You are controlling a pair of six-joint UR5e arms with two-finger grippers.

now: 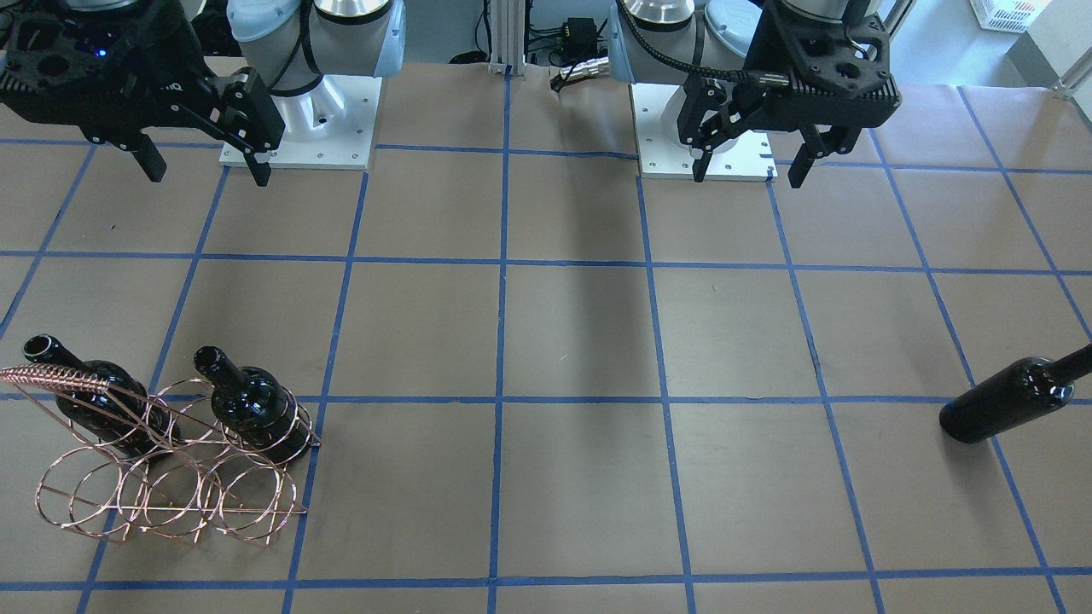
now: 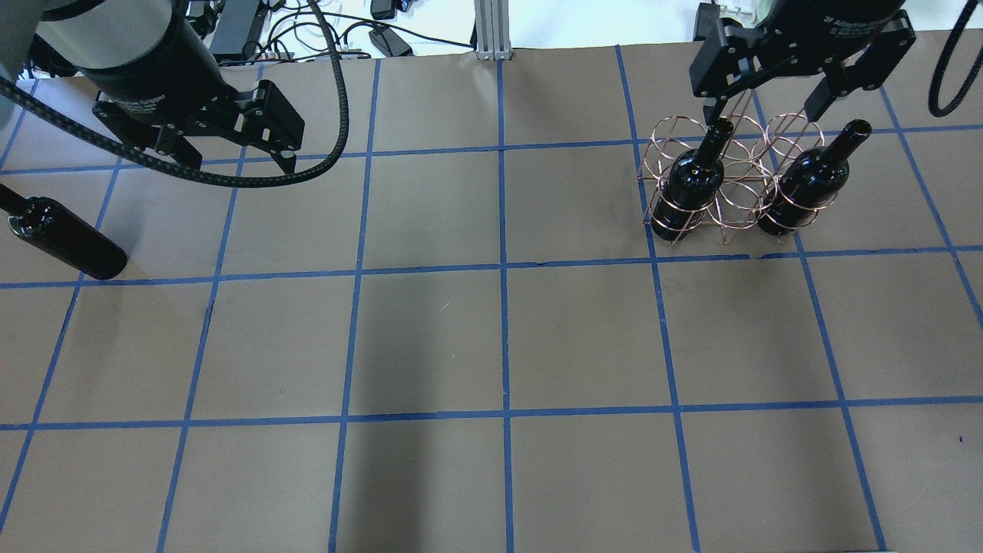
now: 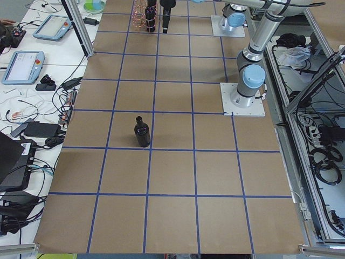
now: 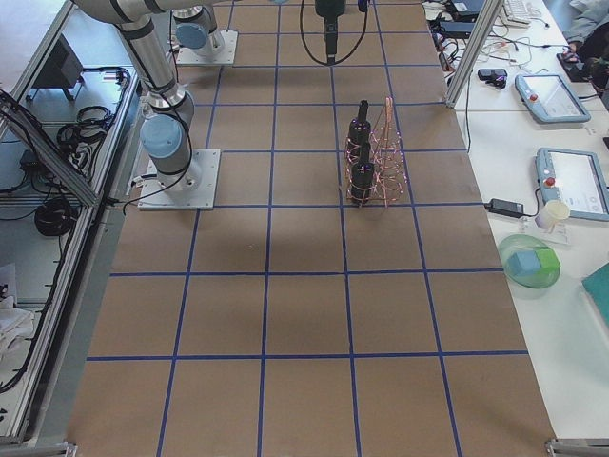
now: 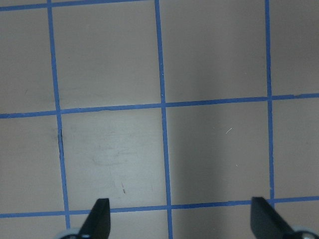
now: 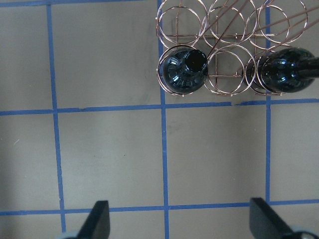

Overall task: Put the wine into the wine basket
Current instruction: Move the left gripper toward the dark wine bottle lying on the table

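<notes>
Loose wine bottle (image 2: 65, 238) stands upright on the surface (image 2: 499, 346), far left of the overhead view; glass judged heavy, slick, breakable; best taken round the body. Wine basket (image 2: 737, 196), upper right, holds two bottles (image 2: 691, 184); middle ring free. Left gripper (image 1: 749, 176) and right gripper (image 1: 207, 176): jaws spread, empty.

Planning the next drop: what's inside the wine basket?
The wine basket holds a first bottle and second bottle upright in one row's end rings; other rings empty. Bottle undersides are hidden.
</notes>
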